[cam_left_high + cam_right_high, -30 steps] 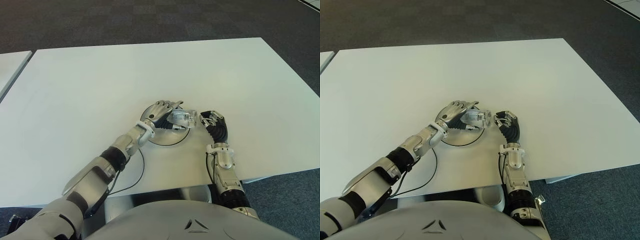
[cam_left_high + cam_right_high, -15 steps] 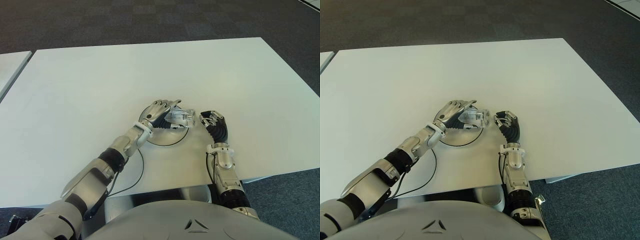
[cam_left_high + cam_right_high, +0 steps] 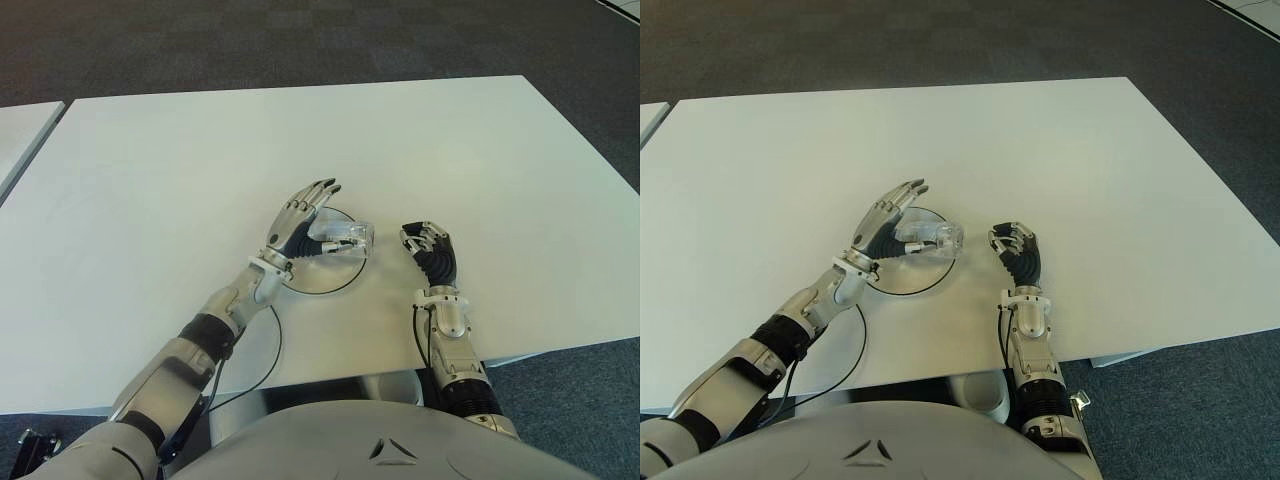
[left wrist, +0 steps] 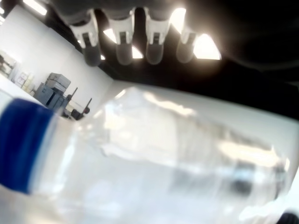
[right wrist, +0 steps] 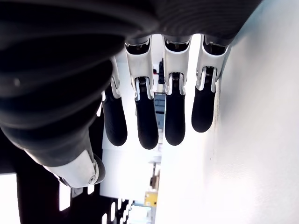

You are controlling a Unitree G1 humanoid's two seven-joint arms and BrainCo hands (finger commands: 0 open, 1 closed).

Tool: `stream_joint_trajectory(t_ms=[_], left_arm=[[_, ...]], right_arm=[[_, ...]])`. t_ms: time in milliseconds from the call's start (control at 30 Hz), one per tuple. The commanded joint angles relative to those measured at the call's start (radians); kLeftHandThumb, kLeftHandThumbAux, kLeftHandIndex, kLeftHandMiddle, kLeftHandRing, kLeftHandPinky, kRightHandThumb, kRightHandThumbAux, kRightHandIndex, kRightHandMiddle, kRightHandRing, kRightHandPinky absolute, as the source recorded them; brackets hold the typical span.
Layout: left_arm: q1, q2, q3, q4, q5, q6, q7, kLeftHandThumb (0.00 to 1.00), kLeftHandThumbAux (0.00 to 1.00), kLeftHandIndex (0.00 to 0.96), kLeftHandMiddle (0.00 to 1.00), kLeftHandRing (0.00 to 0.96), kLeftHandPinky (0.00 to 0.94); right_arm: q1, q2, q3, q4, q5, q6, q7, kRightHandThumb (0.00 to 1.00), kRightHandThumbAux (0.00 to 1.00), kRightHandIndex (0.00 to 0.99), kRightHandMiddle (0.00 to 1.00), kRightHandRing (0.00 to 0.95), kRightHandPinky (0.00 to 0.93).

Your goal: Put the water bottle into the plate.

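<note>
Fingers (image 3: 318,190) of the left hand (image 3: 300,222) are spreading wide and pointing up and away, gripping nothing, in the left eye view. That hand is hovering over the left side of the plate (image 3: 335,283), which is sitting on the white table (image 3: 180,170). The water bottle (image 3: 345,238) is lying on its side across the plate, just right of the open palm. The right hand (image 3: 430,252) is showing near the plate's right edge, its fingers curling inward around nothing.

From the right eye, the bottle is lying across the plate's far half, beside the open left hand.

At the left wrist, the clear bottle with its blue cap (image 4: 21,144) is filling the picture, the fingertips standing straight and apart from it.

At the right wrist, four fingers are hanging bent, empty, next to the table.
</note>
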Motion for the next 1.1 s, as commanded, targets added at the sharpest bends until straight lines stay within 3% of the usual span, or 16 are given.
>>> stream_joint_trajectory(t_ms=[33,267,400,533,667,767,1000,1100], left_arm=[[0.043,-0.038,0.061,0.156,-0.11,-0.134,0.0,0.0,0.295,0.0,0.0,0.0,0.0],[0.038,-0.098,0.154,0.249,-0.242,-0.285,-0.041,0.0,0.308,0.0,0.0,0.0,0.0],[0.062,-0.112,0.205,0.251,-0.362,-0.386,-0.149,0.0,0.298,0.0,0.0,0.0,0.0],[0.089,-0.151,0.251,0.221,-0.531,-0.395,-0.312,0.0,0.301,0.0,0.0,0.0,0.0],[0.141,-0.231,0.318,0.118,-0.865,-0.285,-0.579,0.0,0.327,0.0,0.0,0.0,0.0],[0.167,-0.265,0.357,0.055,-1.013,-0.205,-0.696,0.0,0.348,0.0,0.0,0.0,0.0],[0.209,-0.317,0.448,-0.072,-1.233,-0.021,-0.818,0.0,0.39,0.0,0.0,0.0,0.0],[0.221,-0.33,0.51,-0.125,-1.349,0.108,-0.851,0.0,0.41,0.0,0.004,0.0,0.0]], right_arm=[[0.021,0.001,-0.001,0.014,0.003,0.027,0.002,0.706,0.734,0.426,0.425,0.385,0.393],[0.021,0.002,-0.001,0.01,0.005,0.032,0.004,0.706,0.733,0.426,0.425,0.382,0.391],[0.02,0.001,-0.001,0.01,0.005,0.031,0.005,0.706,0.733,0.426,0.425,0.381,0.391],[0.018,0.001,-0.002,0.013,0.006,0.03,0.005,0.706,0.733,0.426,0.425,0.382,0.393],[0.017,0.002,-0.003,0.014,0.006,0.029,0.004,0.706,0.733,0.426,0.426,0.384,0.395],[0.018,0.003,-0.003,0.01,0.005,0.03,0.003,0.706,0.733,0.426,0.429,0.388,0.401],[0.017,0.003,-0.004,0.013,0.007,0.024,0.006,0.707,0.733,0.427,0.432,0.392,0.403],[0.017,0.003,-0.005,0.015,0.009,0.018,0.007,0.707,0.733,0.427,0.433,0.394,0.403]])
